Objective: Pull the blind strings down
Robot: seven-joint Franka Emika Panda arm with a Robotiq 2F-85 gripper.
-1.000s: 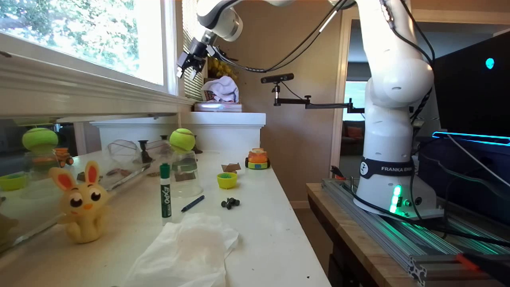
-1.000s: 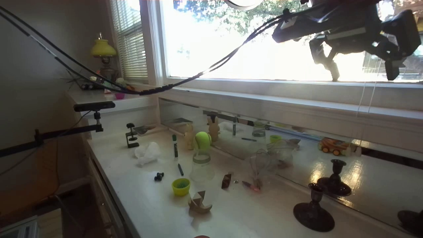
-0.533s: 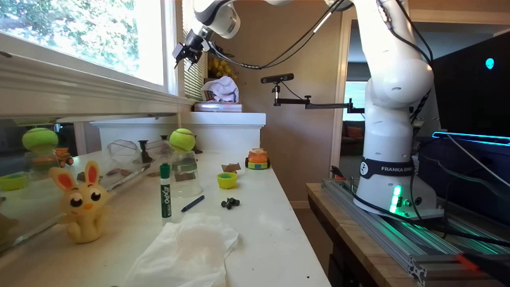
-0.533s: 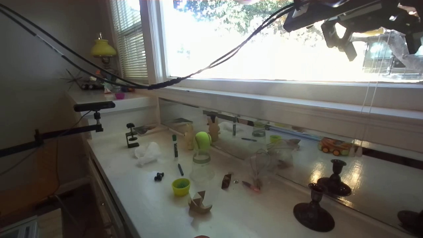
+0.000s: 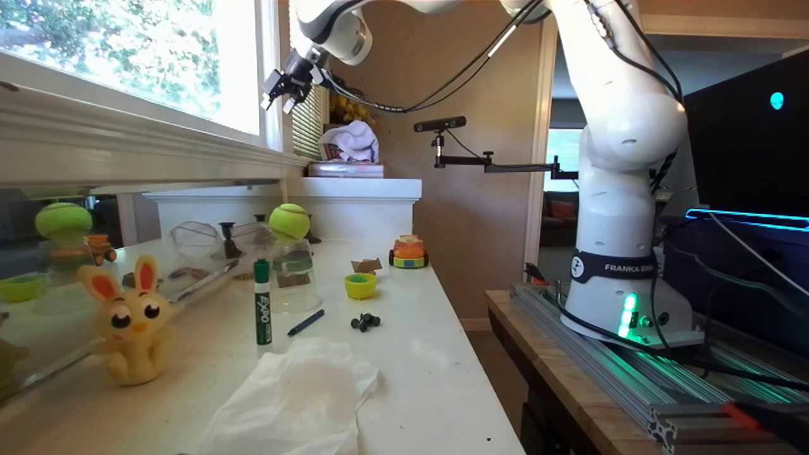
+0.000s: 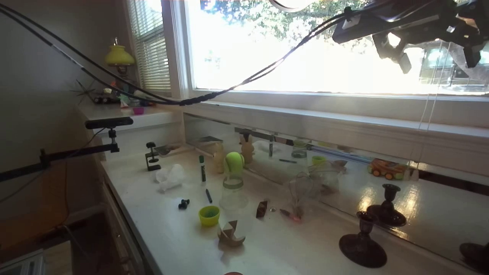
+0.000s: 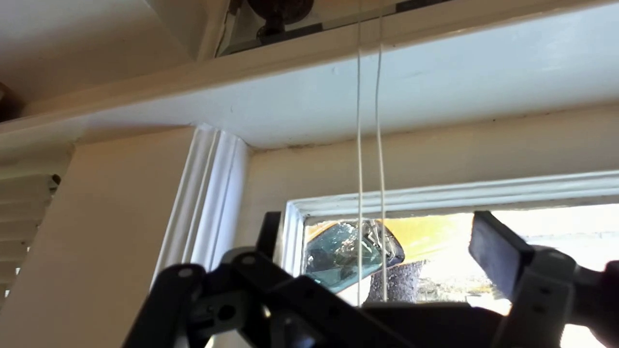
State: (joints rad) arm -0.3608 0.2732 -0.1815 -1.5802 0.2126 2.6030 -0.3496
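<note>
Nearest in an exterior view, our claw (image 6: 438, 64) hangs high to the right of the tennis ball (image 6: 233, 162), its two fingers spread apart in front of the bright window (image 6: 290, 65). Two thin, pale blind strings (image 7: 359, 145) show in the gap, clear of both fingertips in our wrist view; whether they lie within the fingers' reach or beyond it, we cannot tell. Also well to the right of the ball, the strings drop past the window's lower edge and down before the mirror (image 6: 439, 206).

On the counter (image 6: 290, 248), we find a dark candlestick (image 6: 363, 248) standing upright, nearer than the ball and to its right, then a folded brown piece (image 6: 231, 241) and a yellow-green cup (image 6: 209, 216), both in front of the ball. The ball itself sits atop a clear vessel (image 6: 233, 196). Left of it are a blue crayon (image 6: 208, 196) lying flat, a crumpled white sheet (image 6: 171, 177) and an upright green-capped marker (image 6: 202, 170); just behind it, a pale rabbit figure (image 6: 218, 162). Farther back and left, we make out a black clamp (image 6: 153, 156), then, well beyond the ball, a yellow-shaded lamp (image 6: 120, 58) beside a slatted blind (image 6: 154, 65).
</note>
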